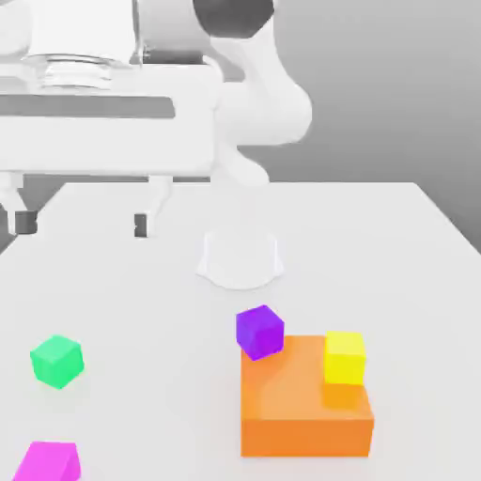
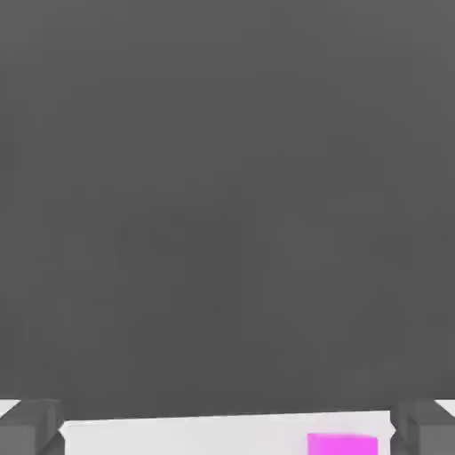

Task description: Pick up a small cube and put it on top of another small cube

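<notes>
Gripper hangs wide open and empty at ten o'clock in the exterior view. Purple cube leans against the orange block, which carries the yellow cube. Green cube and magenta cube sit at eight o'clock, well apart.

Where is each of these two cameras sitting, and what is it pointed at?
Exterior view: off the arm, looking across the white table at the robot's base, with the arm overhead and the open tool at the exterior view's left; green cube, purple cube, yellow cube on an orange block.
Hand view: on the hand, facing past the table's edge into grey background; both dark fingertips show.
Shared: the magenta cube, the table, the fingertips.
</notes>
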